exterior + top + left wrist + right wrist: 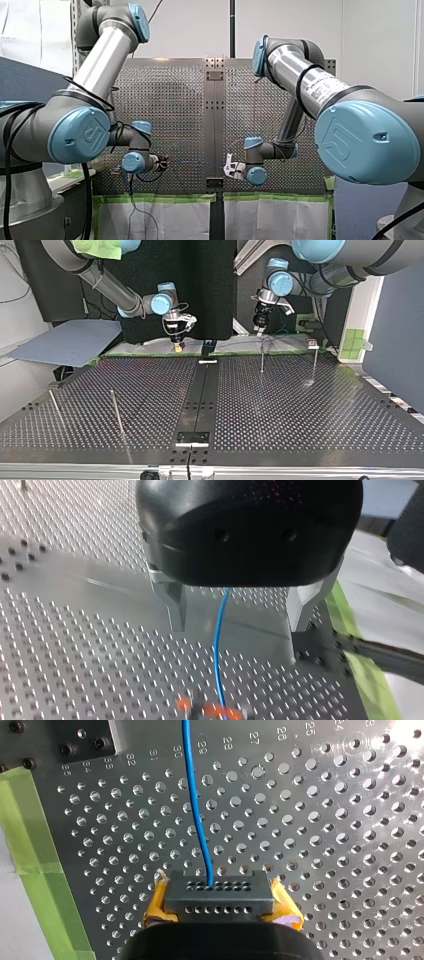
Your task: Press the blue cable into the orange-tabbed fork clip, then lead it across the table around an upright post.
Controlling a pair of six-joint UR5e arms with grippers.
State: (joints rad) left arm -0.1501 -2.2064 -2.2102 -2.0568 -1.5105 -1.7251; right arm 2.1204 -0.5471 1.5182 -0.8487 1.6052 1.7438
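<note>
**Blue cable between the right gripper and the fork clip**

In the right wrist view, the thin blue cable is seen running over the perforated metal table to the right gripper. Its jaws, flanked by yellow pads, appear to be clamped on a grey perforated block that the cable runs into. A strip of green tape is laid along the table edge beside this gripper.

In the left wrist view, the cable is carried from beneath the black left gripper to the small orange-tabbed fork clip ahead of it. The cable passes between the metal fingers, which are spread wide, and is touched by neither.

In the top view, both grippers are held low over the table's far edge, one on each side of the central rail. Two thin upright metal posts are set near the left gripper. Two more are placed at the near left.
</note>
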